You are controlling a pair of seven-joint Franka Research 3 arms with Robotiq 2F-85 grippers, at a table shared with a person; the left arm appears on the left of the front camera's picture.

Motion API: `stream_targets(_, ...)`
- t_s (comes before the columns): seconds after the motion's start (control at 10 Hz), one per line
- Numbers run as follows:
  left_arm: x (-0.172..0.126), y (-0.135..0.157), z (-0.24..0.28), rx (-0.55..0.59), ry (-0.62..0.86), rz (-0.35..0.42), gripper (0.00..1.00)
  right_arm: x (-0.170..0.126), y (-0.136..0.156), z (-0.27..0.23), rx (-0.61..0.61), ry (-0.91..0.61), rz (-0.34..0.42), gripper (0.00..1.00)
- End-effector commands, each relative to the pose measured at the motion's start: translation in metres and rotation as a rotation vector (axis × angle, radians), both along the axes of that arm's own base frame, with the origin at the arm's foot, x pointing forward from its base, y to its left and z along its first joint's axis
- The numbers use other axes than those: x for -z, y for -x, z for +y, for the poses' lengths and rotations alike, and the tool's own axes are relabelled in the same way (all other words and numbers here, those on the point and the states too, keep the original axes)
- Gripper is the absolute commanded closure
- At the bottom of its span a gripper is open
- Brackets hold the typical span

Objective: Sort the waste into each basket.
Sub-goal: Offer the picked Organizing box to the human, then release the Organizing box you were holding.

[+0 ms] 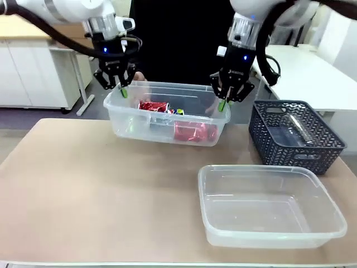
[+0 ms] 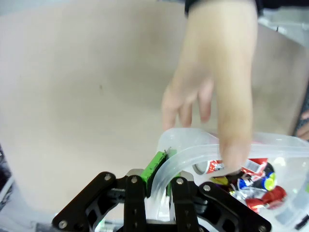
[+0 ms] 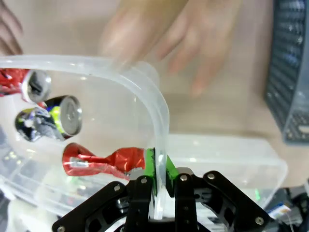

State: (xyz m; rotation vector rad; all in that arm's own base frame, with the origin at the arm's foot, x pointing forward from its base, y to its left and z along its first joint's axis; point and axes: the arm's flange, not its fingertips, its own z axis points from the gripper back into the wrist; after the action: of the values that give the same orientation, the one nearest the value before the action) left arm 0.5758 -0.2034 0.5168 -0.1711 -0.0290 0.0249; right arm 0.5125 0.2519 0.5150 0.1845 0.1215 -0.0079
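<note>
A clear tub (image 1: 167, 85) holding crushed red cans (image 1: 192, 132) and silvery cans hangs between my two grippers at the far side of the table. My left gripper (image 1: 123, 92) is shut on its left rim (image 2: 186, 155). My right gripper (image 1: 223, 104) is shut on the right rim (image 3: 161, 121). In the left wrist view my left gripper (image 2: 161, 166) pinches the rim, with cans (image 2: 253, 181) inside. In the right wrist view my right gripper (image 3: 158, 169) clamps the rim beside a crushed red can (image 3: 104, 162). A second, empty clear tub (image 1: 259, 169) sits front right.
A dark blue lattice basket (image 1: 279, 103) stands at the right with a clear bottle (image 1: 293, 131) in it. The person's hands (image 2: 217, 96) hover at the held tub's far rim, close to both grippers. Bare tabletop (image 1: 100, 190) spreads front left.
</note>
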Motion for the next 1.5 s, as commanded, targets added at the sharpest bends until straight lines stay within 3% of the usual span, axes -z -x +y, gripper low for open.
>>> stream_targets(0.0,0.002,-0.011,-0.018,-0.030,0.039,-0.020,0.93,-0.001,-0.007,0.019,0.054,-0.008,-0.014,0.94)
stream_targets(0.2,0.009,-0.012,0.004,-0.010,0.001,0.004,0.93,0.014,-0.005,0.020,0.069,0.041,-0.019,0.94)
stream_targets(0.3,0.009,-0.012,0.004,-0.010,0.001,0.004,0.93,0.012,-0.019,0.004,0.035,0.008,0.003,0.94)
stream_targets(1.1,0.014,-0.014,0.000,0.006,-0.010,0.006,0.93,0.014,-0.019,0.001,0.045,0.027,-0.002,0.94)
stream_targets(1.2,0.012,-0.011,-0.002,0.017,0.021,0.010,0.36,0.008,-0.010,-0.007,0.086,-0.015,-0.076,0.41)
stream_targets(1.3,0.007,-0.007,-0.002,0.015,0.009,-0.012,0.36,0.001,-0.002,-0.013,0.095,-0.065,-0.132,0.37)
stream_targets(1.4,0.000,-0.003,-0.001,0.005,0.009,-0.034,0.00,-0.005,0.004,-0.018,0.105,-0.083,-0.171,0.00)
